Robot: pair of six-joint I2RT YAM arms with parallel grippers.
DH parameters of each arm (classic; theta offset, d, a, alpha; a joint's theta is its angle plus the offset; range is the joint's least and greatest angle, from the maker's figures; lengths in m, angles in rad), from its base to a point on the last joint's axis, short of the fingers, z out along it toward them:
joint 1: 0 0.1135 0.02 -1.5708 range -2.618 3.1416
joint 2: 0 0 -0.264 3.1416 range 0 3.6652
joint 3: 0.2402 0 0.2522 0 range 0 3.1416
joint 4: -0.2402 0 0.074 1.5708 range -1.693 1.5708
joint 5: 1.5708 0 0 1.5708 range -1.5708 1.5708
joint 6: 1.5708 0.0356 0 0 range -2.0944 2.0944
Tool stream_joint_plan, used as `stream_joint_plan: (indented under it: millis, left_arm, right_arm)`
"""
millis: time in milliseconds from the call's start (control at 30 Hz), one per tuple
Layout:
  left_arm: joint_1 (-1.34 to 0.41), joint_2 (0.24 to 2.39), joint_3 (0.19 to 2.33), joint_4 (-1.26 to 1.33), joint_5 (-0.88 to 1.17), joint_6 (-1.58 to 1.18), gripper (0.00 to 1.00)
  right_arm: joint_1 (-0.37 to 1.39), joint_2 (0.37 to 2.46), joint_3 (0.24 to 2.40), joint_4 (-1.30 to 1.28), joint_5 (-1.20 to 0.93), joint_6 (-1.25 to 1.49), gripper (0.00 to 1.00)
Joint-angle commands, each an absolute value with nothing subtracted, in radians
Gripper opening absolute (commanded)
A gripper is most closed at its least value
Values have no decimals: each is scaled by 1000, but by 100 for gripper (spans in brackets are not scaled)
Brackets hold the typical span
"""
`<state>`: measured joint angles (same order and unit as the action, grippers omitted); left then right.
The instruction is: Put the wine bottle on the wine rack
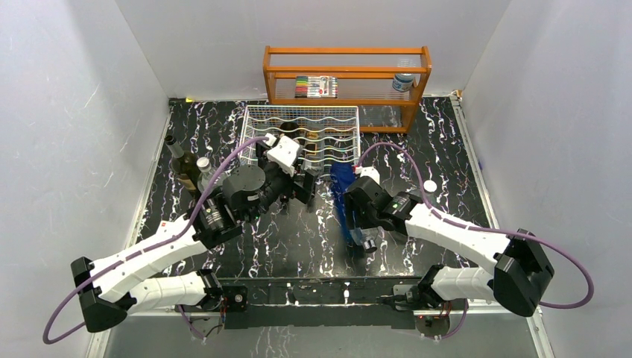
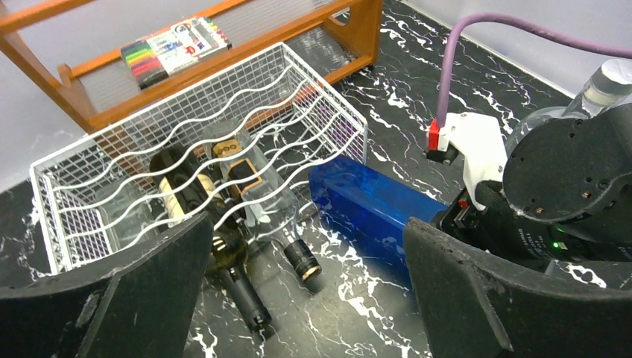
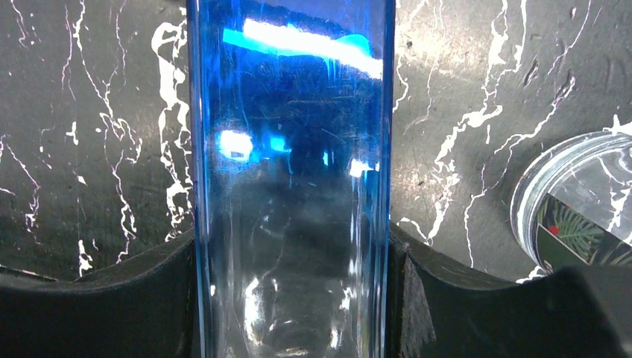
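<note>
The white wire wine rack (image 1: 302,134) stands at the back centre, in front of the orange shelf. In the left wrist view the rack (image 2: 320,97) holds a dark bottle (image 2: 242,294) and a clear bottle (image 2: 302,261), their necks sticking out of its front. A blue square wine bottle (image 1: 344,190) lies low over the table, its far end beside the rack's front right corner (image 2: 373,201). My right gripper (image 3: 291,253) is shut on the blue bottle (image 3: 291,149) across its body. My left gripper (image 2: 305,298) is open and empty, just in front of the rack (image 1: 304,186).
An orange wooden shelf (image 1: 346,74) with a marker pack (image 1: 317,86) and a small jar (image 1: 402,82) stands behind the rack. Two bottles (image 1: 179,160) stand at the table's left edge. A clear bottle (image 3: 581,209) stands right of my right gripper.
</note>
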<state>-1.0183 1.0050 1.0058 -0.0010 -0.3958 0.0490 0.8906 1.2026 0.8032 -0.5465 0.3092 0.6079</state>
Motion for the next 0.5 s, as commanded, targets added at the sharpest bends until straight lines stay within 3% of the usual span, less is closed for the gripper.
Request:
stream_joint_plan:
  millis: [0, 467]
  left_arm:
    - [-1015, 975, 1069, -92, -433, -52, 98]
    - [-1015, 884, 1039, -170, -486, -116, 98]
  right_arm:
    - [890, 1187, 830, -330, 411, 625, 0]
    - [889, 1193, 806, -196, 477, 641, 0]
